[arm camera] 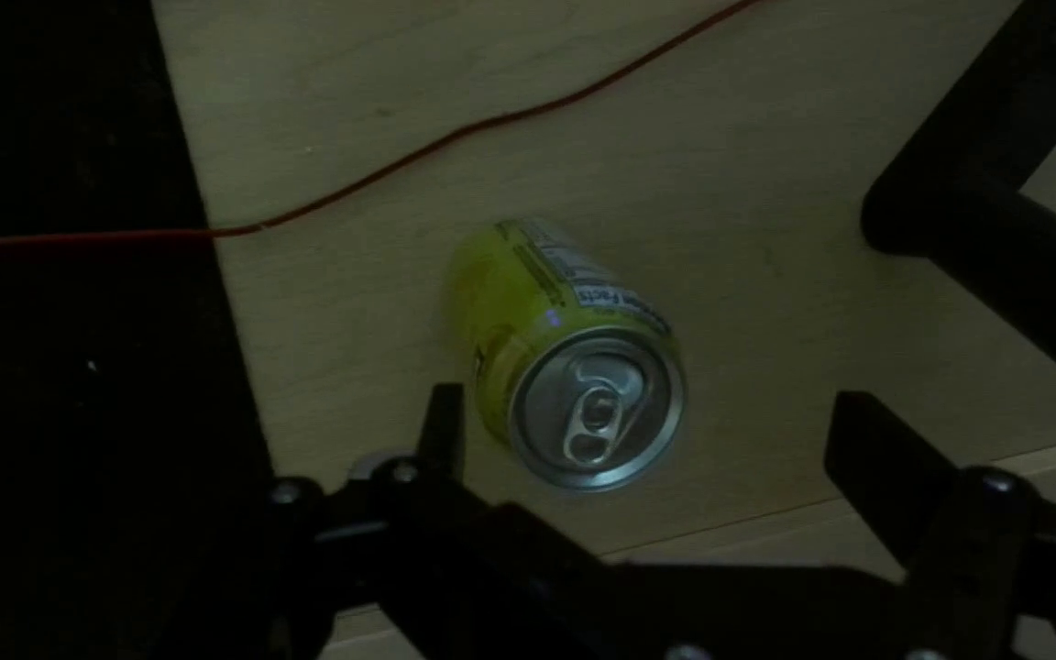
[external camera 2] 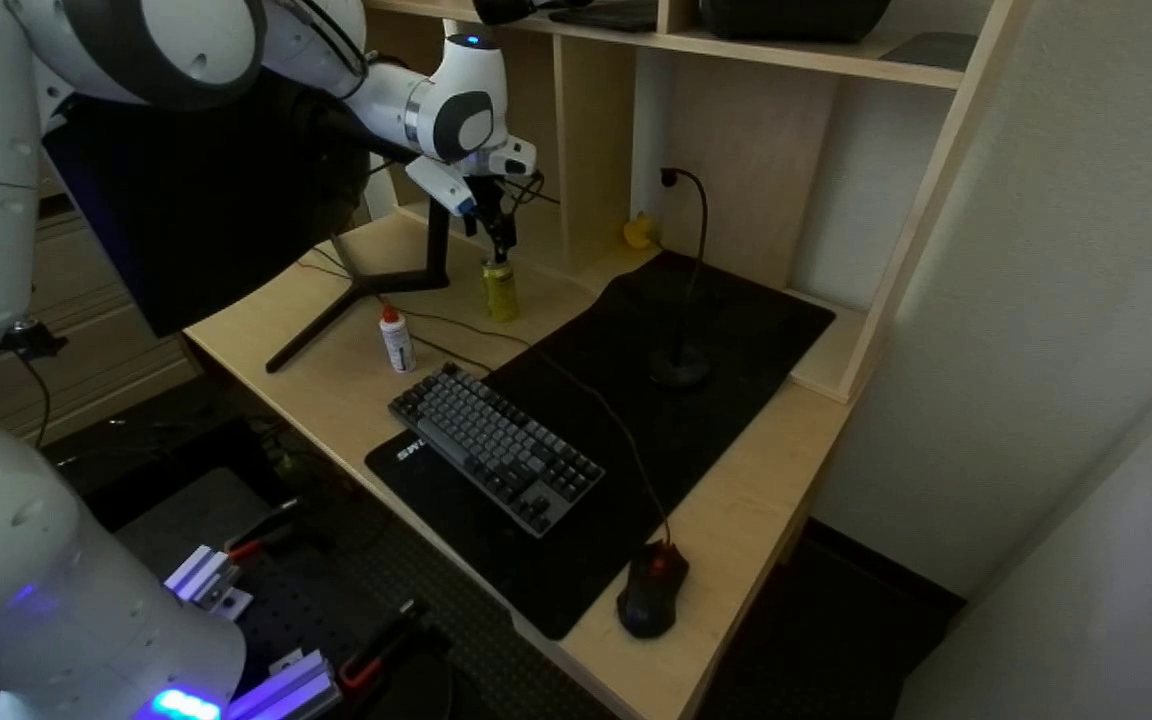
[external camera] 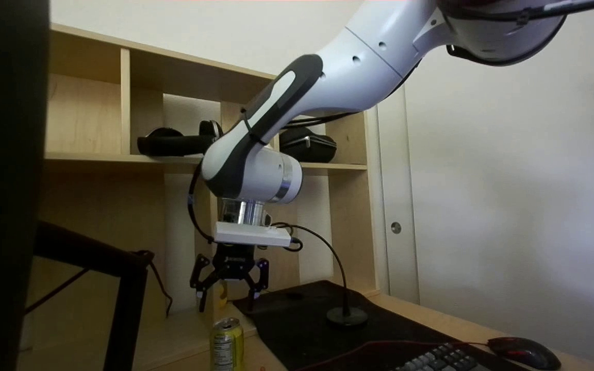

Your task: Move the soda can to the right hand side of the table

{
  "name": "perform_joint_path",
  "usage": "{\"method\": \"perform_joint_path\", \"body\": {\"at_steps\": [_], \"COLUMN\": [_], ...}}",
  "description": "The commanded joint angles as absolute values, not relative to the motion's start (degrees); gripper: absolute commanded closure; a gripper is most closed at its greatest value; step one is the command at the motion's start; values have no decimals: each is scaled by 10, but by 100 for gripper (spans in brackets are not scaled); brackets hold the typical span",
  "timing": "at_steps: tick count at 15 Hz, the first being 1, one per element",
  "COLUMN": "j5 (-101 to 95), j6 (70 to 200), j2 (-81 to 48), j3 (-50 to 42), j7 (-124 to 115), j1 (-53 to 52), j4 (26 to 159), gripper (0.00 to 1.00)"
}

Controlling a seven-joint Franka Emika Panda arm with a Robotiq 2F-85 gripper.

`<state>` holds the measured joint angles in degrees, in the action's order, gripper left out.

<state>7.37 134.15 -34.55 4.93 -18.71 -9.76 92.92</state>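
the claw (external camera: 226,309) hangs wide apart, holding nothing, above the can (arm camera: 574,362), upright on the table (external camera 2: 346,400) beside the mat (external camera 2: 616,340); if lowered off-centre, a finger (arm camera: 444,431) could topple it.

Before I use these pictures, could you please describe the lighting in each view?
Wrist view: dim, the fingers nearly black, a pale glint on the soda can; in an exterior view, a blue light glares at the bottom edge; in an exterior view, the wall shows soft, uneven shading.

One soda can (external camera 2: 501,294), one keyboard (external camera 2: 494,445), one mouse (external camera 2: 653,592), one bottle (external camera 2: 397,345) and probably one toy duck (external camera 2: 640,233).
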Motion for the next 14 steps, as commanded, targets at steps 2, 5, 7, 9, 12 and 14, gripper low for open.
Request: {"method": "perform_joint_path", "body": {"at_steps": [2, 5, 7, 9, 12, 14], "j5": [77, 66, 61, 62, 63, 61], "j6": [1348, 1347, 1357, 1365, 1386, 1409], "j2": [-351, -366, -382, -386, -394, -406], "j3": [45, 35, 32, 30, 29, 25], "j7": [-190, -204, -206, -201, -196, -198], "j1": [-102, -110, -113, -112, -112, -114], "j4": [928, 915, 908, 914, 919, 914], "gripper": [0, 0, 0, 0, 0, 0]}}
